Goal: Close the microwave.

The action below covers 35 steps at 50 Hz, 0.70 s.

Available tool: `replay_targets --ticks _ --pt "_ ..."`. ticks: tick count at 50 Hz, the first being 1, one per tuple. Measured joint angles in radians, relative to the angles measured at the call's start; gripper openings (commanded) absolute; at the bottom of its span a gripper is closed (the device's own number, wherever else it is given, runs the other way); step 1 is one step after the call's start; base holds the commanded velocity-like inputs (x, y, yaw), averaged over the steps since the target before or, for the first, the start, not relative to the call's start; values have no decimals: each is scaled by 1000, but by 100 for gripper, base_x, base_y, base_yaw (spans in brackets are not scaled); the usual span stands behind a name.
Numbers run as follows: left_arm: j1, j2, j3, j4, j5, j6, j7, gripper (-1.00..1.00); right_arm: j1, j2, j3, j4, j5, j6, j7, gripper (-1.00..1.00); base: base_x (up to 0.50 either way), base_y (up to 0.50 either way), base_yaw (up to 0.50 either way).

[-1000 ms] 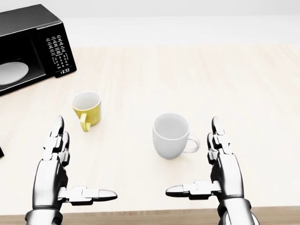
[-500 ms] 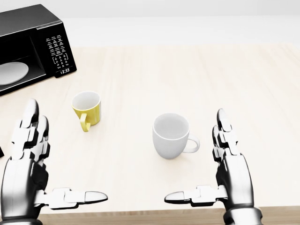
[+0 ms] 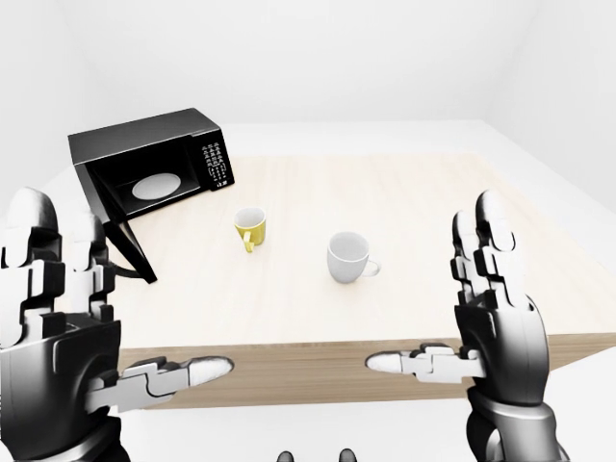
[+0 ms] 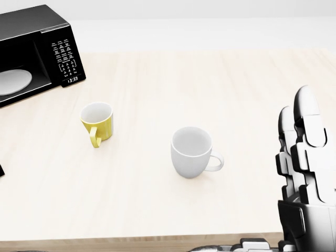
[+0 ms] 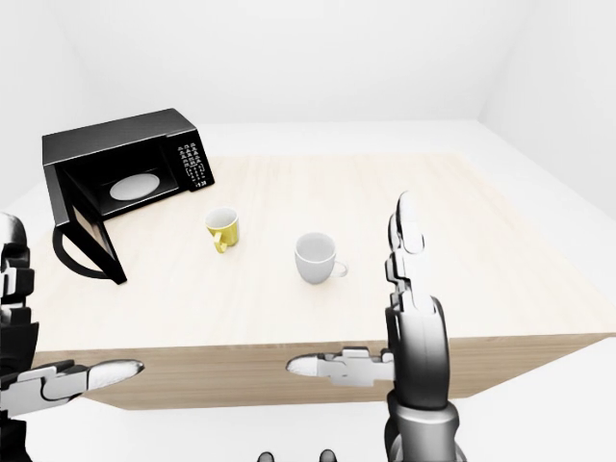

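Microwave (image 3: pixel 154 168) open at the table's (image 3: pixel 404 202) far left corner, door (image 5: pixel 89 243) swung out

Both hands are raised near the table's close edge, empty, fingers spread: left hand (image 3: pixel 58 318) low at the left-eye view's left, right hand (image 3: pixel 496 308) at its right; a yellow mug (image 3: pixel 250 228) and white mug (image 3: pixel 347 257) stand between them and the microwave

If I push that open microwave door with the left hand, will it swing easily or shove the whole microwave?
The door hangs wide open on its hinge side, so it should swing rather than flex. The microwave looks boxy and squat on the table, so it probably won't tip, though it might slide. The left hand isn't touching it.
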Motion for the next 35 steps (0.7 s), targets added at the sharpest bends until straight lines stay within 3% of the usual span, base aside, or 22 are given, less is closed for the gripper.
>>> replay_targets --ticks 5,13,20,35 --pt "49 80 17 -19 -41 0 63 100 21 9 9 -35 -26 0 3 100 0 0 0" --pt "98 155 31 -35 -78 0 63 100 40 18 22 -64 -53 0 5 100 0 0 0" --pt "123 188 38 -41 -93 0 63 100 48 24 27 -76 -65 0 6 100 0 0 0" --pt "169 237 45 -47 -135 0 63 100 84 75 34 -85 -139 0 27 100 0 49 0"
